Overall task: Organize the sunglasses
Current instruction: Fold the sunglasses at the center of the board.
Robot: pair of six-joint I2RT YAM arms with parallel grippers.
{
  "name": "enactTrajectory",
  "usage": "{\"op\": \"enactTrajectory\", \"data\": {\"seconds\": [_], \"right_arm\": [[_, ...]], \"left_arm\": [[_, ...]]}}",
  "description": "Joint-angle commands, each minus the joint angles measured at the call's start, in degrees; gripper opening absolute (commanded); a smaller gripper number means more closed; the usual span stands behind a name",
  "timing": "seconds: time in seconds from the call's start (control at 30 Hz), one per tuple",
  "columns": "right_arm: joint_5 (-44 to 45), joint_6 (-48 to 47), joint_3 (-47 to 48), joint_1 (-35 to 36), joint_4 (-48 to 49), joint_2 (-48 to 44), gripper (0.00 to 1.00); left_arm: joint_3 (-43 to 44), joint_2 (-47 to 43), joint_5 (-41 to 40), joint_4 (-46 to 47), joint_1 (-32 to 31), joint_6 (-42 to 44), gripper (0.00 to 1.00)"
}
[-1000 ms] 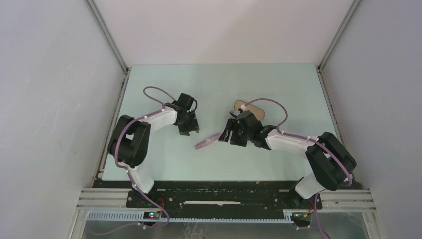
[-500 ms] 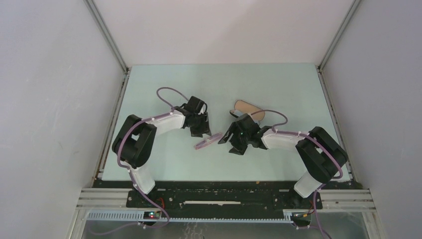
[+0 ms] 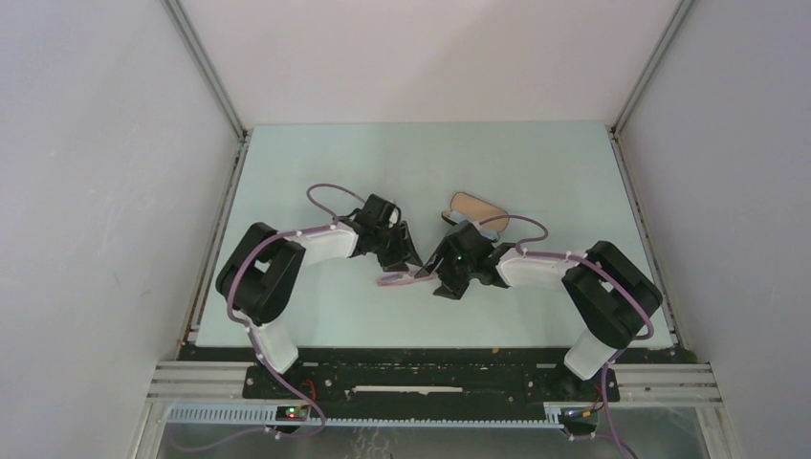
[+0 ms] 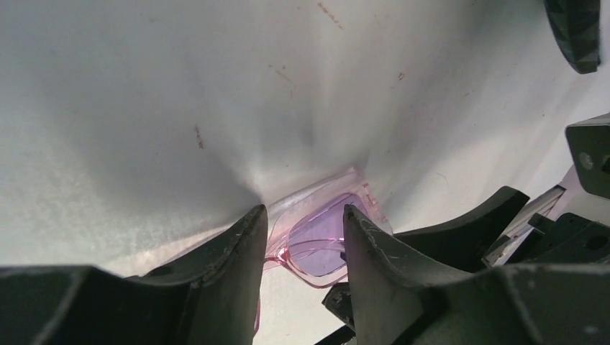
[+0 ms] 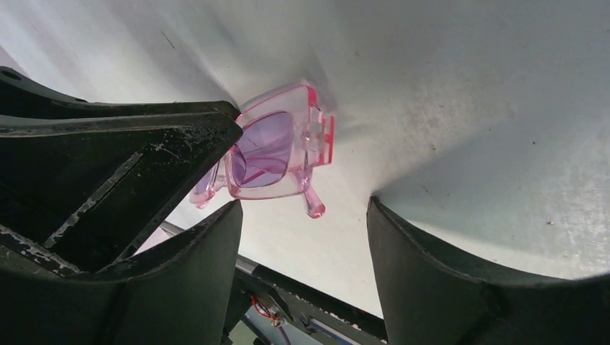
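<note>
— Two grippers are close together at the middle of the table (image 3: 430,158). Where are the sunglasses?

— The sunglasses (image 5: 270,154) lie on the table, right between the two grippers. They have a pink frame and purple lenses.

— Does the left gripper hold them?

— The left gripper (image 4: 303,215) stands over them with its jaws a little apart, one finger on each side of the frame. If the fingers press on the frame or not, I cannot tell.

— And the right gripper?

— The right gripper (image 5: 303,205) has its jaws wide apart and nothing is between them. One end of the sunglasses is just in front of its fingers, nearer to the finger on the left side of its wrist view.

— What about the case?

— The case (image 3: 471,203) lies open on the table behind the right arm (image 3: 545,270), apart from the sunglasses. Its tan lining faces up. The near end of the case is hidden by the arm, so what is inside it I cannot tell.
</note>
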Motion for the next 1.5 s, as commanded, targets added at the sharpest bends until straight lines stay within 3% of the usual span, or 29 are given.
{"op": "enactTrajectory", "data": {"seconds": [0.0, 0.33, 0.73, 1.17, 1.3, 1.47], "right_arm": [[0.8, 1.1, 2.1, 0.4, -0.3, 1.2, 0.73], [1.1, 0.3, 2.2, 0.2, -1.1, 0.7, 0.73], [1.2, 0.2, 4.2, 0.7, -1.2, 2.1, 0.72], [1.5, -1.2, 7.2, 1.6, -2.5, 3.7, 0.7], [1.6, -2.8, 7.8, 2.2, -3.1, 3.8, 0.69], [3.5, -3.7, 9.3, 3.6, -6.6, 3.5, 0.67]], "left_arm": [[-2.2, -1.8, -5.5, -8.4, 0.9, 0.7, 0.5], [-7.4, -6.4, -9.2, -11.2, 7.0, 4.2, 0.5], [-15.0, -8.2, -4.1, -5.9, 4.8, 1.2, 0.5], [-19.2, -11.1, 2.3, 3.1, 2.0, -7.7, 0.47], [-20.0, -15.4, -0.3, 0.9, 2.5, -8.0, 0.47], [-22.5, -27.4, -5.1, -2.2, 5.1, -9.4, 0.46]]}}
